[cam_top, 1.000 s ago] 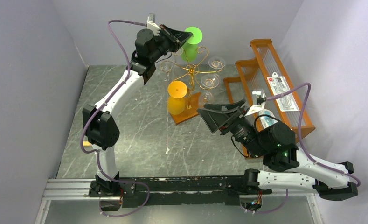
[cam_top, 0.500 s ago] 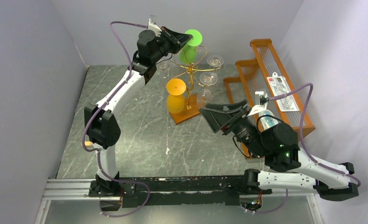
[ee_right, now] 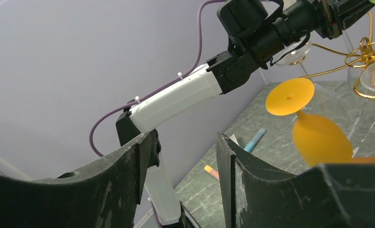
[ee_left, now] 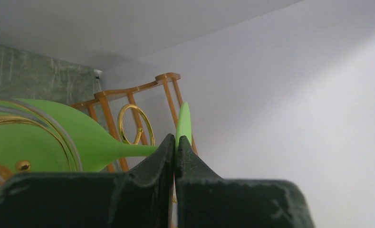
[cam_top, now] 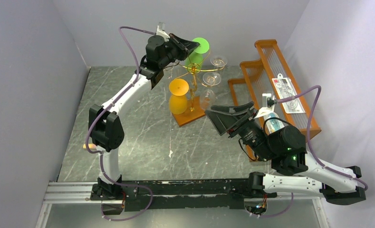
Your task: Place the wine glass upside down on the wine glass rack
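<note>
My left gripper (cam_top: 187, 46) is raised at the back of the table, shut on the rim of the green wine glass's round foot (ee_left: 183, 121). The glass's bowl (cam_top: 193, 59) hangs among the curled arms of the gold wire wine glass rack (cam_top: 195, 71); a gold wire crosses the bowl (ee_left: 43, 142) in the left wrist view. An orange glass (cam_top: 178, 97) hangs upside down on the rack's near side, over the brown base (cam_top: 195, 117). My right gripper (cam_top: 228, 118) hovers right of the base, open and empty; its wrist view shows the orange glass (ee_right: 318, 135).
Three clear glasses (cam_top: 212, 79) hang on the rack's right side. The orange slatted shelf (cam_top: 271, 57) stands at the right wall with a packet (cam_top: 287, 95) on it. A blue marker (ee_right: 255, 139) and an orange one (ee_right: 211, 172) lie on the table at the left.
The left arm has moved a little down, lowering the green glass at the rack's arms. The right arm has hardly moved.
</note>
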Controlling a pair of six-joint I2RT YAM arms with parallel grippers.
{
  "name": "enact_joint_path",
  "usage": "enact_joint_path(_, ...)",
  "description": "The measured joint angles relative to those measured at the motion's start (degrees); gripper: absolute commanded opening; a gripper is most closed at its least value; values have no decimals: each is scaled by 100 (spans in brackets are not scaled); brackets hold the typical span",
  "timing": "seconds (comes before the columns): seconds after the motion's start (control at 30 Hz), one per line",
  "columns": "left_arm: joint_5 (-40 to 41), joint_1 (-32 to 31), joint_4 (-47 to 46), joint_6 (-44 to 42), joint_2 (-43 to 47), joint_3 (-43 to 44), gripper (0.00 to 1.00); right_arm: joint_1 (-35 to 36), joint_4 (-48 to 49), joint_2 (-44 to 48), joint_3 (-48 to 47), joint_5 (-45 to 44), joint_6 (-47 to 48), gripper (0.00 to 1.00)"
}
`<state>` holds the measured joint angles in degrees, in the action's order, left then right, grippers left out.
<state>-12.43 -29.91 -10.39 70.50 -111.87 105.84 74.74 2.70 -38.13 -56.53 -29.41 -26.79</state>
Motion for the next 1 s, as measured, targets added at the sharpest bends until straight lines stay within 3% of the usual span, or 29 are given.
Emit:
enact_joint_path(0.67, -46, -142, -96, 223, 2, -133, 5, 0, 7, -2, 66, 0, -11, 56)
enact_joint_path(1.0, 4, -313, 4, 149, -273, 439, 5, 0, -2, 9, 87, -7, -13, 56)
